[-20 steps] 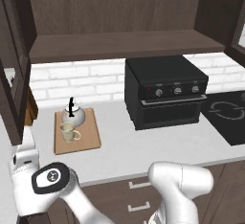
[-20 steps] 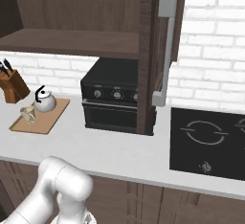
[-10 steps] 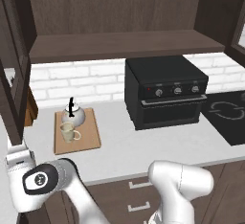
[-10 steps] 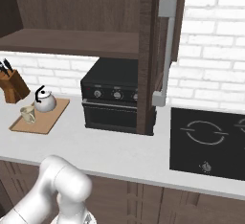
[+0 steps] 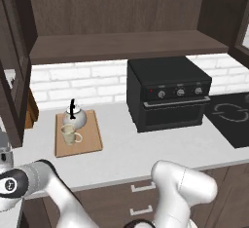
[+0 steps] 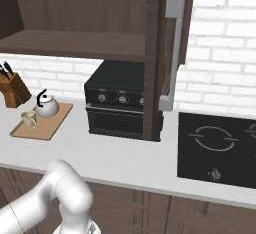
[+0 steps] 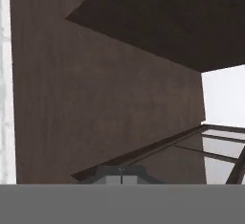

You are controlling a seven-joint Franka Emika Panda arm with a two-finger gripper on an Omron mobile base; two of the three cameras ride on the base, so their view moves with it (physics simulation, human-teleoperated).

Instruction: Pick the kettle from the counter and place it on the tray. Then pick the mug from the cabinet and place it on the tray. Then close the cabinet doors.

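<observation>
Dark brown glass-panelled cabinet doors (image 6: 162,53) stand open, one edge just ahead of the shut, empty gripper (image 7: 121,174) in the hand view, while the base views show white-grey kettle (image 5: 74,118) and beige mug (image 5: 69,134) on the wooden tray (image 5: 92,137).

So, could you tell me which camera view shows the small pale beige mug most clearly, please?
The left base view: the small pale beige mug stands large and unobstructed on the light-brown wooden tray, in front of the white-grey kettle. The right base view shows it smaller, at the far left.
</observation>
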